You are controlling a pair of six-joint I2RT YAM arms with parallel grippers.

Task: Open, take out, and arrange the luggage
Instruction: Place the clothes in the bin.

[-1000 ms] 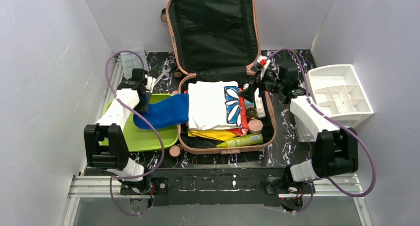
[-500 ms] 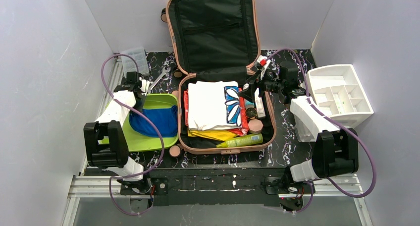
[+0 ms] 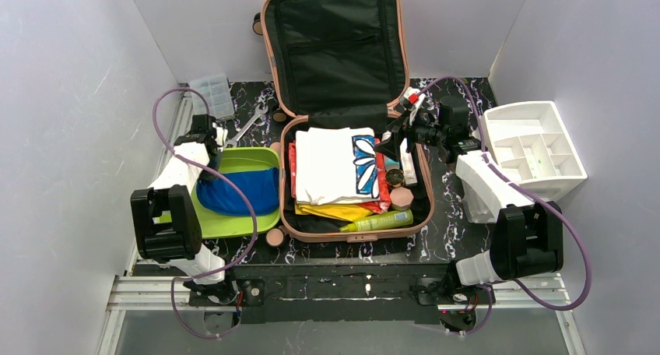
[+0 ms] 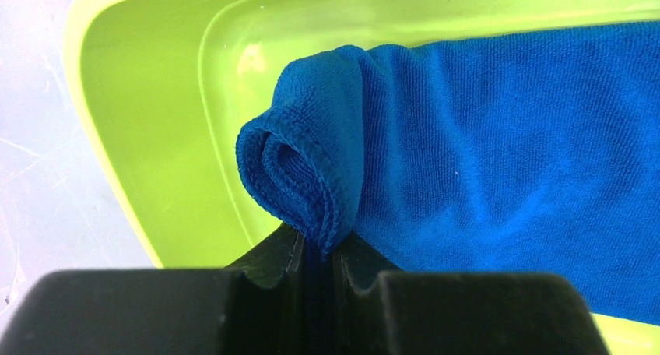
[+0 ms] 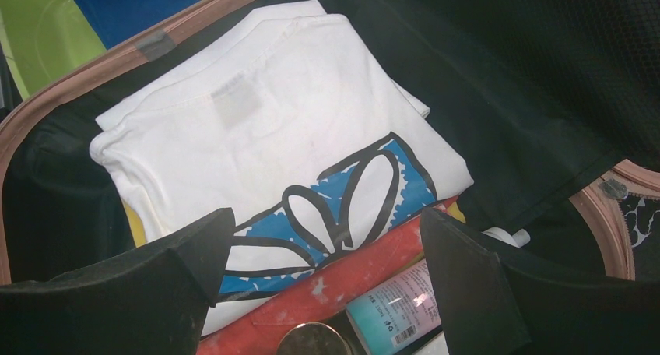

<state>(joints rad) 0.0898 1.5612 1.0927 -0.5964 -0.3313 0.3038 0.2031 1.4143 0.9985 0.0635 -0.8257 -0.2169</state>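
Unpacking: my left hand (image 4: 319,250) pinches the blue towel (image 4: 498,137) in the green tray (image 4: 148,114), at 9 o'clock from the open suitcase (image 3: 336,51). Next, I should release it. My right hand (image 5: 323,254), spread wide, hangs over the white shirt (image 5: 257,129) inside.

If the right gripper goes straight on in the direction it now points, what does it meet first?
The open right gripper would probably meet the folded white T-shirt with the blue-and-black print, on top in the salmon-pink hard-shell suitcase; depth is unclear.
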